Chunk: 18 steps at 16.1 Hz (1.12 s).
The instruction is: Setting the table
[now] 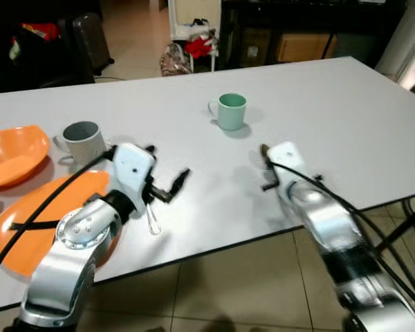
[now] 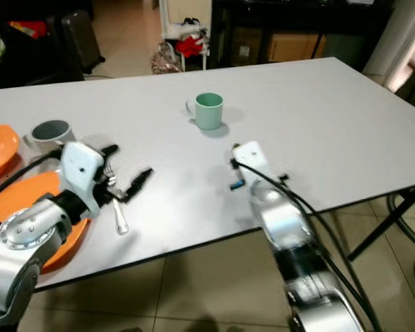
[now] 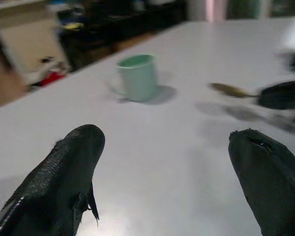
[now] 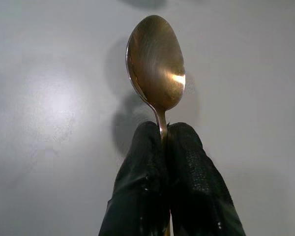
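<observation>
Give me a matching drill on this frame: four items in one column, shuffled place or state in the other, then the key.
Items
1. green mug
2. grey mug
3. spoon
4. fork

Place or state
A. pinched in the right gripper
B. lying on the table beneath the open left gripper
C. beside the orange bowl
D. standing alone mid-table

Pairs: 1-D, 2-C, 3-A, 4-B
</observation>
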Motion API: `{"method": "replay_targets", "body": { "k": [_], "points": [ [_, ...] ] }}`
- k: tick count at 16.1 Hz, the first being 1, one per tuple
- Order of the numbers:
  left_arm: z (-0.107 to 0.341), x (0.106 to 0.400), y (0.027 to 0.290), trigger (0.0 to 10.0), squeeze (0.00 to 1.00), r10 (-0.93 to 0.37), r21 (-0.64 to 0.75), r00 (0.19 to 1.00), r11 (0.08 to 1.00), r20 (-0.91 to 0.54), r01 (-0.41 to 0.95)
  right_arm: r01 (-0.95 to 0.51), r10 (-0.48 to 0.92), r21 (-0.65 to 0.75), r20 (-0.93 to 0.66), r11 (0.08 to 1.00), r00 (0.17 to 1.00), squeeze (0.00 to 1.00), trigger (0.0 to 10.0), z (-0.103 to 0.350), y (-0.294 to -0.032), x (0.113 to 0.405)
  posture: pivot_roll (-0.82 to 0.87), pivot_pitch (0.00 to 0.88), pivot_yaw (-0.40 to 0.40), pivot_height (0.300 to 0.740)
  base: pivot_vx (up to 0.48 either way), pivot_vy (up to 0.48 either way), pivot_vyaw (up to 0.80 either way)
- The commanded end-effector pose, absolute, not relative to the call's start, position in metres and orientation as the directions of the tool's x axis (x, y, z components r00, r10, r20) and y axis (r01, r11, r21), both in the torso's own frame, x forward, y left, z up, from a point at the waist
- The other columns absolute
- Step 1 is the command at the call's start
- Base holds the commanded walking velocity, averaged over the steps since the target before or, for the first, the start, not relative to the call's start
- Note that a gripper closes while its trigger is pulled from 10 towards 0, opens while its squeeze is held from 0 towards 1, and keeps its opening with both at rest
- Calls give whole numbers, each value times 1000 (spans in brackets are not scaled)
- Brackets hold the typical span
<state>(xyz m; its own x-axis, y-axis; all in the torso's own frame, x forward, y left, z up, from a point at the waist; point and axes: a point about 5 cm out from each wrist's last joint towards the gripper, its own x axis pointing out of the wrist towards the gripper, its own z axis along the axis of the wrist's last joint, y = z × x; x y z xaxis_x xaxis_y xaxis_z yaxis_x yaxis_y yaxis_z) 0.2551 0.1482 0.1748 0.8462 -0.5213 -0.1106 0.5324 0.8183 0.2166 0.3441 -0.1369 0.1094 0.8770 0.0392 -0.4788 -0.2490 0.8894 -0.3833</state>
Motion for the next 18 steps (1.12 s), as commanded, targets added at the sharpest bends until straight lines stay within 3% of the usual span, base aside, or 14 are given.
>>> {"method": "replay_targets", "body": {
  "k": [1,9,18],
  "points": [
    [173,254,149,10000,0,-555,221,820,789,-140,573,-244,32,-408,-462,880,886,0,10000,112,-133,350,-42,73,7,740,0,0,0],
    [166,231,162,10000,0,-700,207,653,620,-289,757,-306,88,-418,-464,855,881,0,10000,108,-85,365,-31,57,0,740,0,0,0],
    [167,230,163,10000,0,-704,211,648,613,-291,761,-287,19,-426,-532,858,847,0,10000,94,-83,350,-30,36,-2,740,0,0,0]
  ]
}}
